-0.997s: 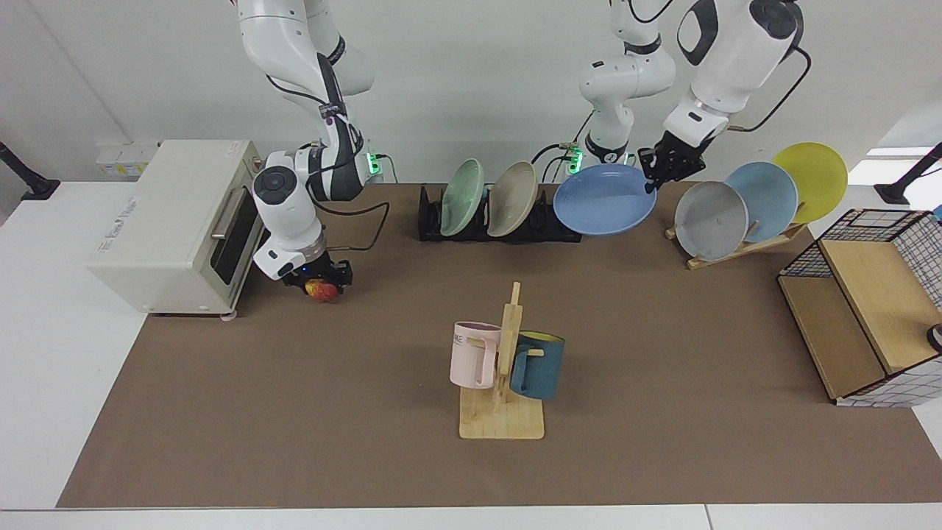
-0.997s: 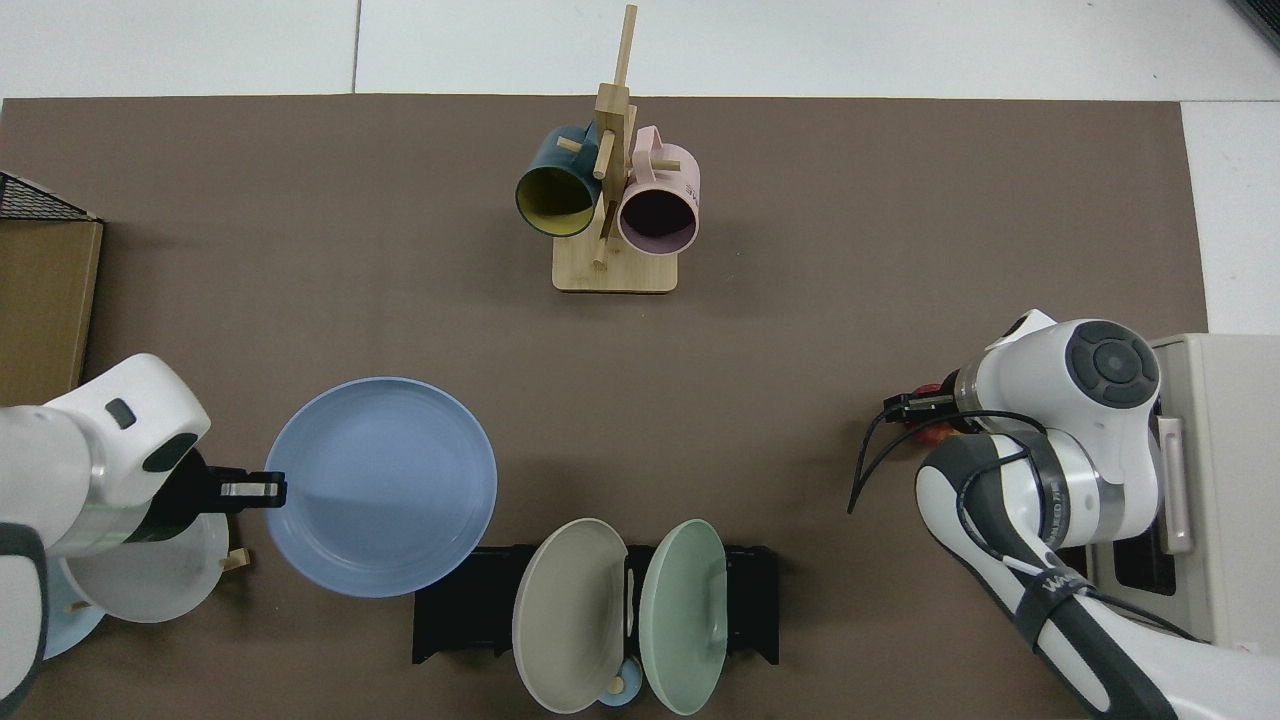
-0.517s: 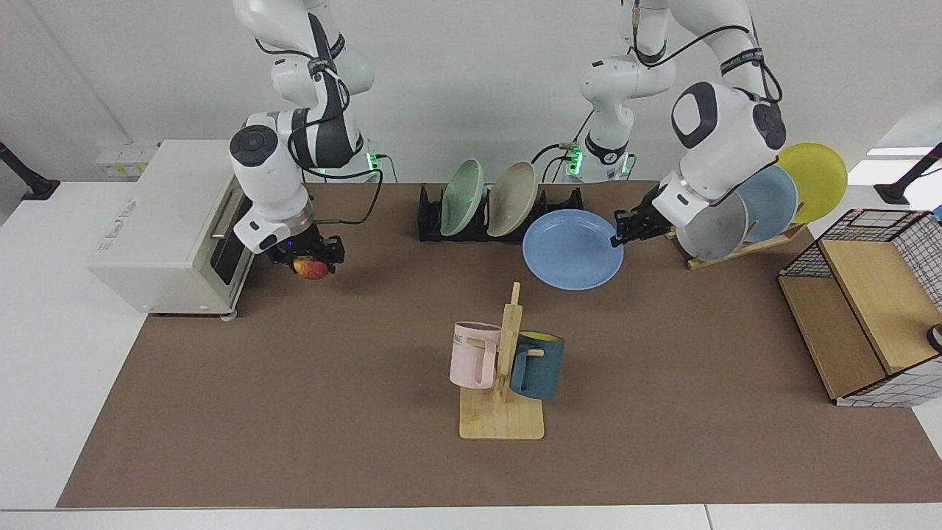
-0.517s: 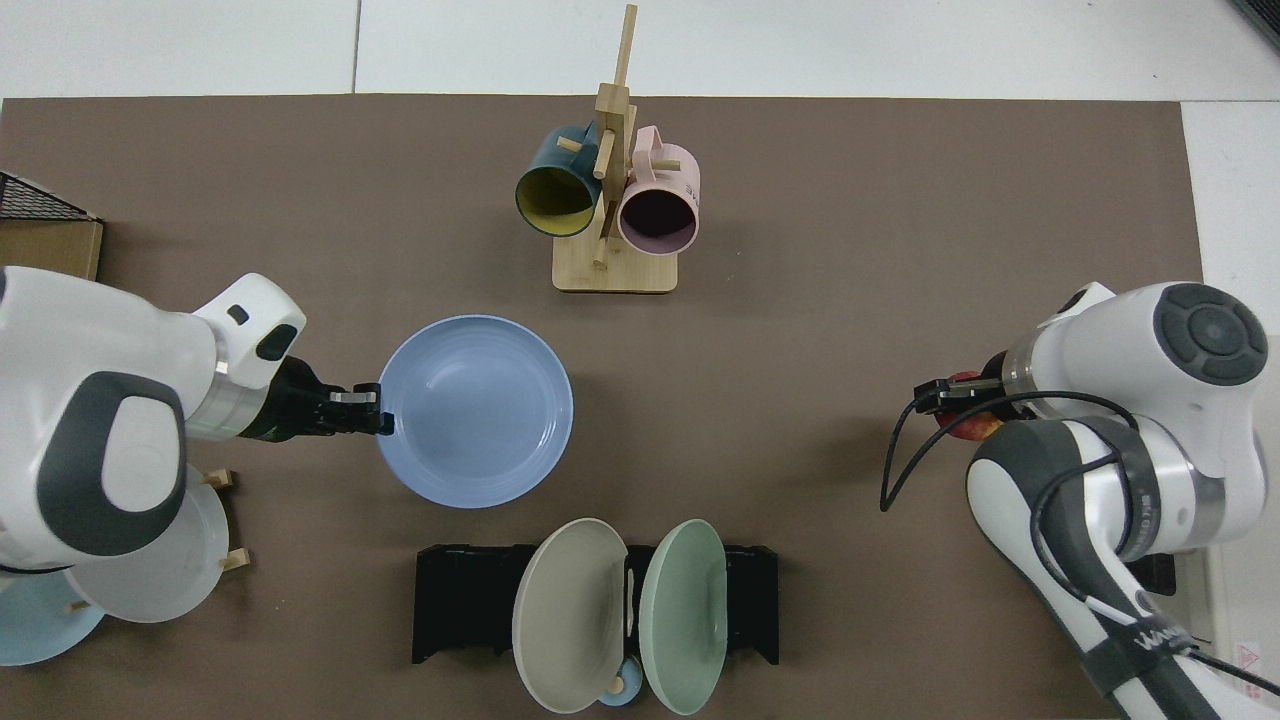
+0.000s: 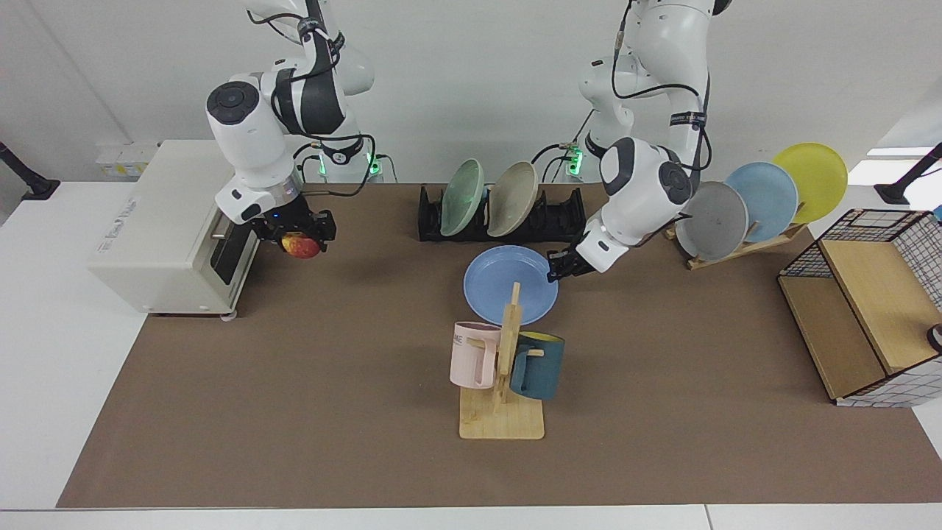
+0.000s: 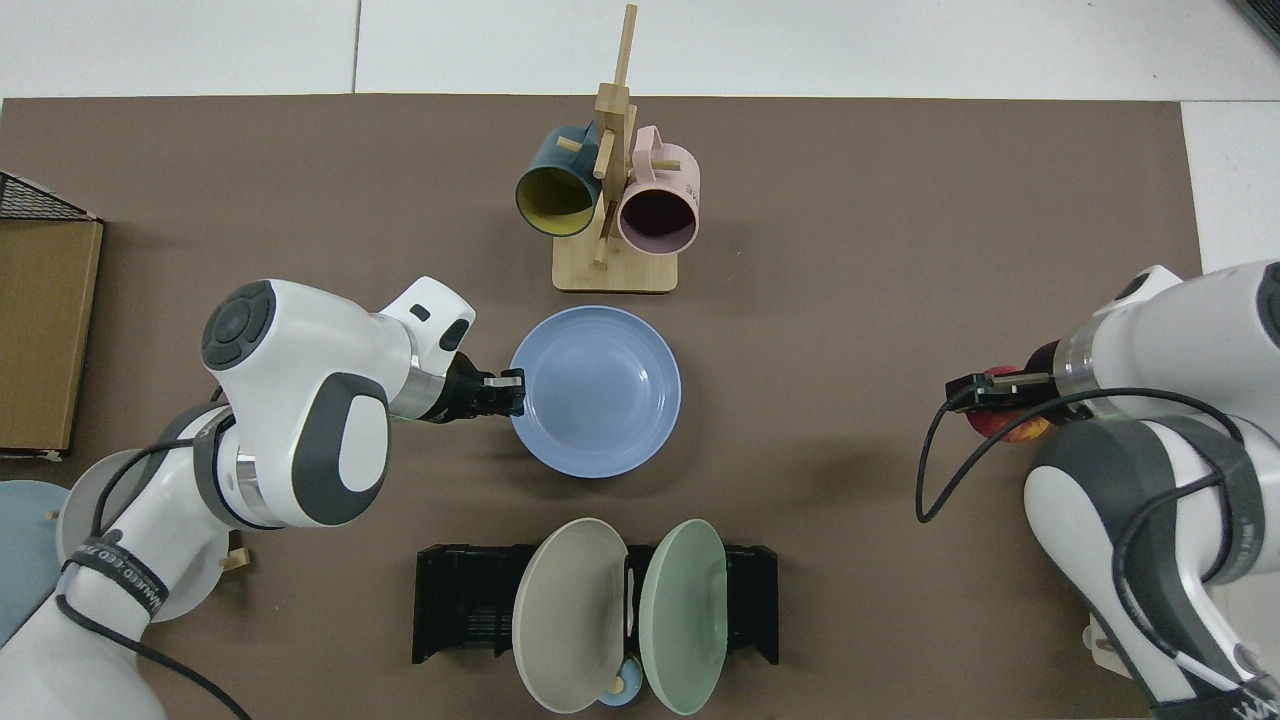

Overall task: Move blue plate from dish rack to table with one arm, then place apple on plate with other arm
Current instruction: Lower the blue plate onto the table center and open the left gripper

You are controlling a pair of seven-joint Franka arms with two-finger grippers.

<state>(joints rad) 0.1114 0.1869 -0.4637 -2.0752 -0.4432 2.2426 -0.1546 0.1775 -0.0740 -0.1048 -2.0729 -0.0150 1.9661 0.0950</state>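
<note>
Blue plate point(image 5: 509, 283): empty, rim pinched by left gripper point(image 5: 553, 274), low over table point(image 5: 294, 412). Apple point(image 5: 297, 245): clamped in right gripper point(image 5: 296, 237). Dish rack point(image 5: 544, 221): two plates.

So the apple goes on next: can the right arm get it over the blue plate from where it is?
Probably yes: the right gripper holds the apple aloft, with bare table between it and the blue plate.

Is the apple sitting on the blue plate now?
No, the apple is held in the right gripper beside the toaster oven, far from the blue plate.
</note>
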